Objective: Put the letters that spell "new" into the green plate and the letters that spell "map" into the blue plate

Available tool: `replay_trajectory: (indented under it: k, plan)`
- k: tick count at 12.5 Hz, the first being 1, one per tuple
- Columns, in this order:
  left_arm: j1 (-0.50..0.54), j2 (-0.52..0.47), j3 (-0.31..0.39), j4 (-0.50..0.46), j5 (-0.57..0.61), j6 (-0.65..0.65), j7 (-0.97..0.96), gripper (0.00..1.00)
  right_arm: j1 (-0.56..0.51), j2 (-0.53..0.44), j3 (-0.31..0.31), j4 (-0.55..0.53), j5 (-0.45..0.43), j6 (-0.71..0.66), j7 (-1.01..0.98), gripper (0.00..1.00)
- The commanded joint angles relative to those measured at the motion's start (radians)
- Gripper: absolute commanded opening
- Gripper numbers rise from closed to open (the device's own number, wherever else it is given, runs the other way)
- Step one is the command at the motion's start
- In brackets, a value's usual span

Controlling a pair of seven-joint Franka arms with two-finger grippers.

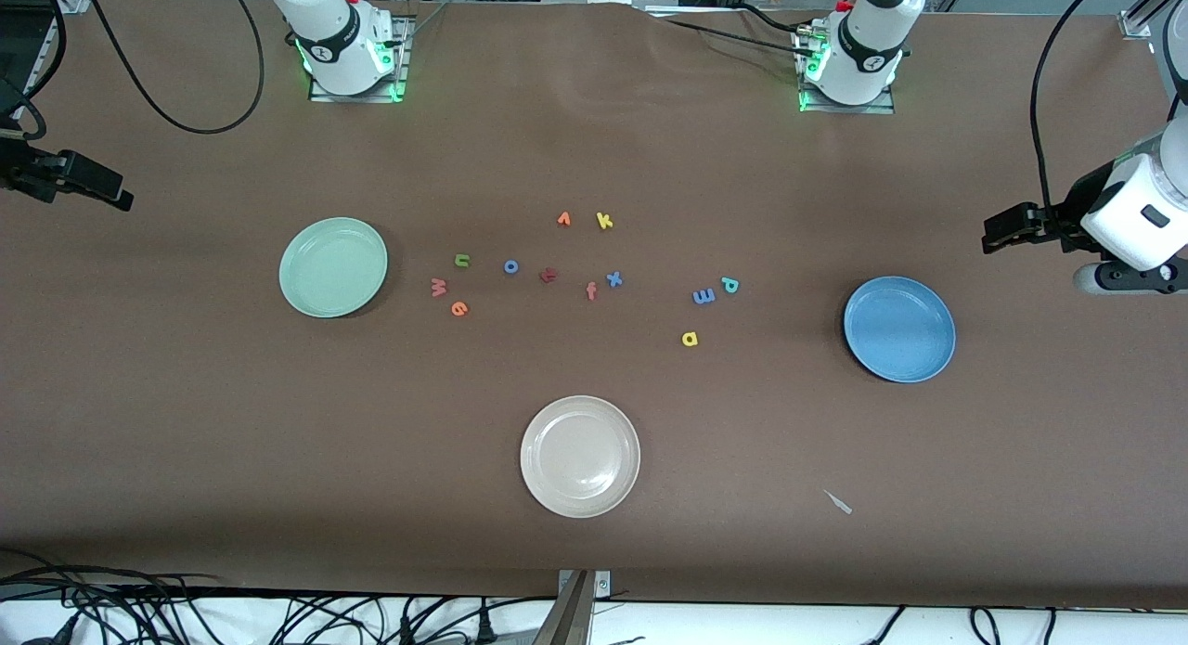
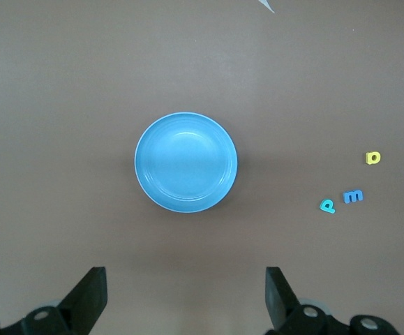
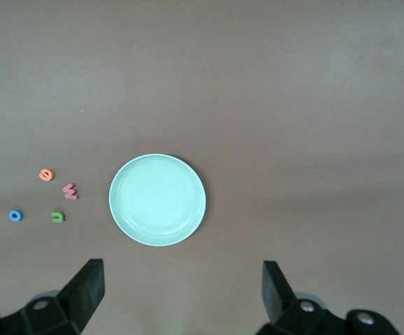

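Nothing moved yet: both plates sit bare, all 6 target letters on the table. Left gripper [image 2: 184, 300] hangs high over the blue plate [image 2: 153, 188], fingers spread apart, holding nothing. Right gripper [image 3: 181, 296] hangs over the green plate [image 3: 128, 223], fingers also apart, nothing held.

Green n [image 1: 461, 260], salmon w [image 1: 438, 287] and orange e [image 1: 458, 308] cluster just beside the green plate toward the table's middle. Teal p [image 1: 729, 285] and blue m [image 1: 703, 296] almost touch; yellow a [image 1: 690, 339] lies nearer the camera.

I'd start on a, since it stands clear of its neighbours. For p and m I'd come straight down and pinch narrow, or I'll nudge the other.

Decoys o [image 1: 510, 266], x [image 1: 613, 278] and f [image 1: 591, 291] sit mid-table; the beige plate [image 1: 538, 483] stays out of both paths. Open table around each plate.
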Motion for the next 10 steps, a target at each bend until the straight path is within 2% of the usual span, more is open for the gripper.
replay_trajectory:
  k: [1,10]
  plan:
    - [-0.003,0.011,0.000,0.026,0.023,-0.008,0.006,1.00,0.006,0.004,0.001,0.012,0.002,0.012,0.034,1.00]
    - [-0.003,0.010,0.000,0.026,0.023,-0.008,0.006,1.00,0.006,0.004,0.001,0.012,0.002,-0.002,0.034,1.00]
